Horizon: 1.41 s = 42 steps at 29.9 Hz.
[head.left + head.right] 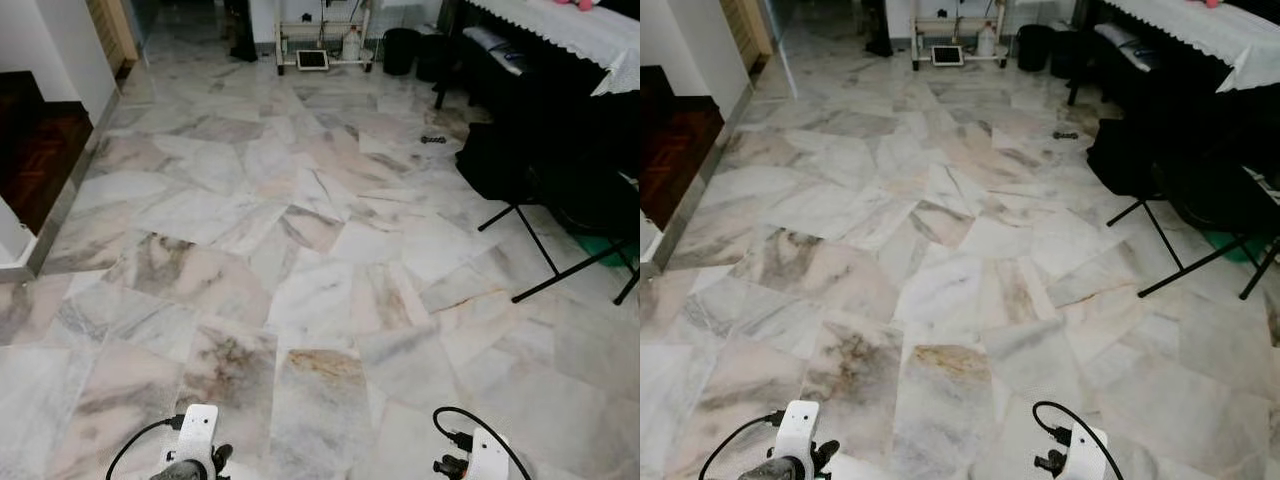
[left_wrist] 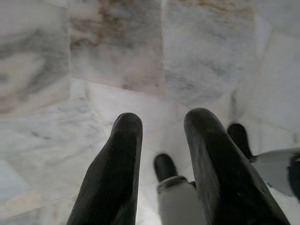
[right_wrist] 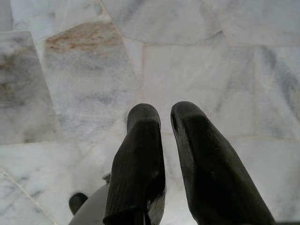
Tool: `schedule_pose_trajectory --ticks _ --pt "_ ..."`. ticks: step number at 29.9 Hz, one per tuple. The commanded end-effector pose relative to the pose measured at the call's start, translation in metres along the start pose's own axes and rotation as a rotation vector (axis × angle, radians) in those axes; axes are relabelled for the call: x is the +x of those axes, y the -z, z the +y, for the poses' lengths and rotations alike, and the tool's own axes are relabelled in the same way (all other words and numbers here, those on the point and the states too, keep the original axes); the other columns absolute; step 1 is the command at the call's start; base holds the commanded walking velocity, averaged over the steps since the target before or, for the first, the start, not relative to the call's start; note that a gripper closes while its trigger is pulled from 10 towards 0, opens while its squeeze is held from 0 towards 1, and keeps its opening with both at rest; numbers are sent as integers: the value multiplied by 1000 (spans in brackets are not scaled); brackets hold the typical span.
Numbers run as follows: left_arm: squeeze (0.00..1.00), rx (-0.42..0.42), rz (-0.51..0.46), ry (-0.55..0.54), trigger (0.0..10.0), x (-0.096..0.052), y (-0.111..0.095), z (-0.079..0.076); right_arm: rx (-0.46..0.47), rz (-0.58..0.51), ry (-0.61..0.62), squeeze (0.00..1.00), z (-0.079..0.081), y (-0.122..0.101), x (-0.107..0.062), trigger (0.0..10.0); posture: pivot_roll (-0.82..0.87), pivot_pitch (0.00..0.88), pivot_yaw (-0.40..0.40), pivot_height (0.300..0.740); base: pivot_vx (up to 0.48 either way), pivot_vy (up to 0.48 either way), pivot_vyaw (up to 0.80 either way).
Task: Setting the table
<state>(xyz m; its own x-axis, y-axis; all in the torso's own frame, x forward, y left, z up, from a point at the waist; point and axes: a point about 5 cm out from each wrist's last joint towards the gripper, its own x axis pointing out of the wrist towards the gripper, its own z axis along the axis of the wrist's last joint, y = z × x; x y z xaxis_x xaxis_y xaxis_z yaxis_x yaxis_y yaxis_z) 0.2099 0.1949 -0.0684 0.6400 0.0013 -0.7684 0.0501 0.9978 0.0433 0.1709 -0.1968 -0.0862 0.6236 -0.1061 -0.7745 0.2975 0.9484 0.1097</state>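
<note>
A worktop (image 1: 575,35) under a white lace-edged cloth (something pink on it) stands beyond the black folding chair (image 1: 560,255).

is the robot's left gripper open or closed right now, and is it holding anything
Open and empty. In the left wrist view the left gripper has a plain gap between its two black fingers, with the marble floor behind.

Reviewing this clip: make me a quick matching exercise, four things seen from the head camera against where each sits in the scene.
Things:
1. tablet
2. white tablecloth
3. dark wooden floor
4. black folding chair

Places:
A. left side, beside the marble
B. far end, leaning at a white rack
C. right side, legs on the marble
D. upper right, draped over a table

Pairs: 1-B, 2-D, 3-A, 4-C
</note>
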Motion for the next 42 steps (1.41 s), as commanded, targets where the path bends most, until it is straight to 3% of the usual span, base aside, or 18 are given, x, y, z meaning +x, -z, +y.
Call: schedule_pose_trajectory --ticks 1,4,8,42 --pt "0 31 1 -10 10000 0 1 1 -3 15 10 0 -2 3 -1 10000 -29 0 -9 740 0 0 -738" --pt "0 68 -8 -28 10000 0 -2 3 -5 19 9 0 -3 5 -1 10000 -26 0 -11 740 0 -320 -738" --pt "0 55 -15 -30 10000 0 -5 6 -9 23 9 0 -2 5 -1 10000 -25 0 -12 740 0 -476 -731" --pt "0 35 -11 -10 10000 1 -4 1 -10 29 17 0 -5 5 -1 10000 -22 0 -18 740 0 0 -711"
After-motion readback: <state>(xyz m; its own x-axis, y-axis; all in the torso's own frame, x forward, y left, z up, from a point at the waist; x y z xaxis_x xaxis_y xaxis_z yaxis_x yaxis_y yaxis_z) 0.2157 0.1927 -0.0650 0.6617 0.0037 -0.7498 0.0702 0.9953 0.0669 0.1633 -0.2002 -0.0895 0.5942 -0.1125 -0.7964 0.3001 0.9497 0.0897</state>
